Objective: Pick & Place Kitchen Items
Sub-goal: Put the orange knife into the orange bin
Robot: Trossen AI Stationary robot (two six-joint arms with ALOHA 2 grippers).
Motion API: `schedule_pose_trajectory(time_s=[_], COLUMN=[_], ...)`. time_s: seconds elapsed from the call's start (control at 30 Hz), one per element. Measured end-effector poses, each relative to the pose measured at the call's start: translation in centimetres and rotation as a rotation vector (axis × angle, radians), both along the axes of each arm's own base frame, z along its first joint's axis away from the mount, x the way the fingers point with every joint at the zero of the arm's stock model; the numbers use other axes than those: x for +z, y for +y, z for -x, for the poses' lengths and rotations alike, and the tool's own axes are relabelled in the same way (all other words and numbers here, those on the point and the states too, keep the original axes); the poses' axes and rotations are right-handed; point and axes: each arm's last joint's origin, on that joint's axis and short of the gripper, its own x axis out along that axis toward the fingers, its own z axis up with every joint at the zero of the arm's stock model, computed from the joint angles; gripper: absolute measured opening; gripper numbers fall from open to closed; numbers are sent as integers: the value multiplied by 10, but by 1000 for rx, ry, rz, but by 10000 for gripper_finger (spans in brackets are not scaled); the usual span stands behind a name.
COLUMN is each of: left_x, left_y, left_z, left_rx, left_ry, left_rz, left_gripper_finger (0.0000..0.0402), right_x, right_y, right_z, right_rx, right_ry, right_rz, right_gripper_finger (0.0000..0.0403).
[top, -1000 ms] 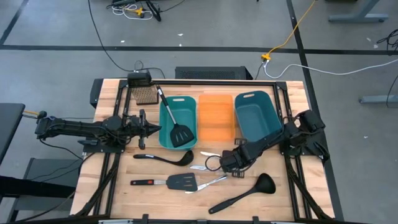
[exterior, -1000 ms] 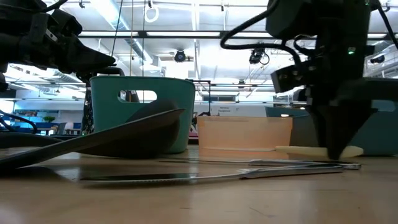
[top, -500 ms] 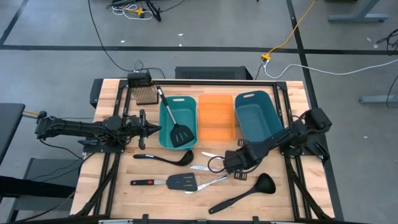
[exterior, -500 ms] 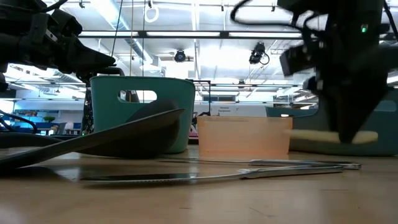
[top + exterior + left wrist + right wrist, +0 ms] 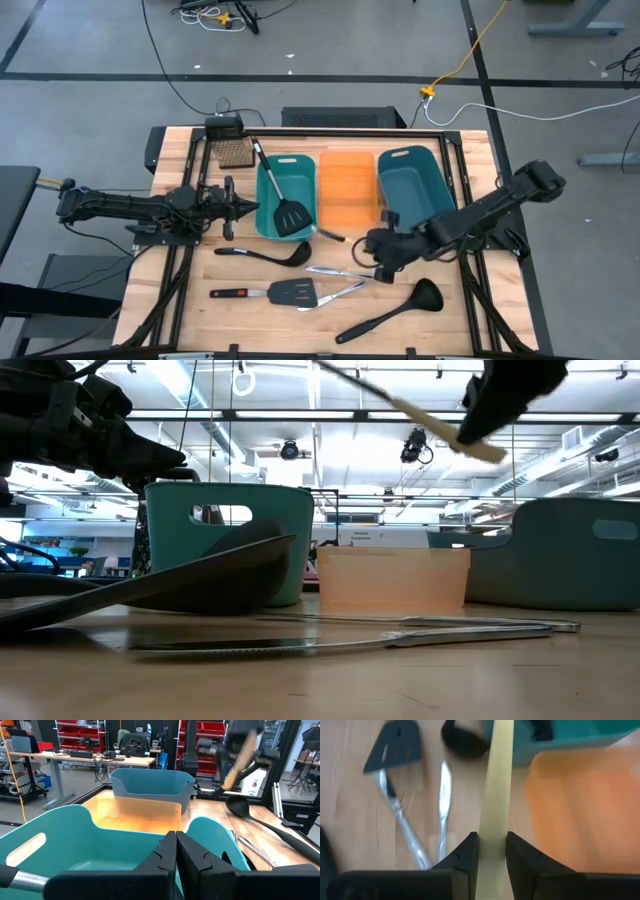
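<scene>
My right gripper (image 5: 374,244) is shut on the yellow-handled knife (image 5: 440,426), high above the table in front of the orange bin (image 5: 346,187). My left gripper (image 5: 250,208) is shut and empty, hovering left of the teal bin (image 5: 272,195). A black slotted spatula (image 5: 290,215) lies in that bin, its handle leaning on the far rim. On the table lie a black ladle (image 5: 270,255), a red-marked spatula (image 5: 275,293), two silver table knives (image 5: 335,270) and a second ladle (image 5: 395,312). My right gripper pinches the knife's yellow handle (image 5: 493,827) between its two fingers, which lie across it. The knife is lifted clear of the table and tilted, its blade (image 5: 345,375) higher than the handle's free end and pointing toward the table's left (image 5: 330,236).
A darker teal bin (image 5: 410,185) stands right of the orange one. A small black box (image 5: 228,128) and a brown block (image 5: 232,153) sit at the far left. Bare wood lies along the near edge.
My right gripper has risen from the table with the yellow-handled knife and gone a little toward the left and far edges. The knife, level just above the table before, is now high up and tipped, blade end raised.
</scene>
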Motion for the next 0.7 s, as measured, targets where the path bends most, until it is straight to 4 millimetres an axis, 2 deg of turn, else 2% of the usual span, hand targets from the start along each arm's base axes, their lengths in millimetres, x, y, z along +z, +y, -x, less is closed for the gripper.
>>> schedule_pose_trajectory(time_s=[0.13,0.23,0.37,0.5,0.7], left_x=[0,0,0,0,0], left_y=[0,0,0,0,0], left_z=[0,0,0,0,0], left_rx=[0,0,0,0,0], left_ry=[1,0,1,-1,-1], left_rz=[0,0,0,0,-1], left_gripper_finger=[9,9,9,9,9], right_x=[16,17,20,16,-3], right_y=[-5,-11,-34,-60,-106], right_z=[10,14,7,-3,-17], right_rx=[-34,-90,-223,-309,-384], right_ry=[-102,-188,-284,-256,-122], right_rz=[32,55,28,-7,-104], right_gripper_finger=[83,83,83,83,83])
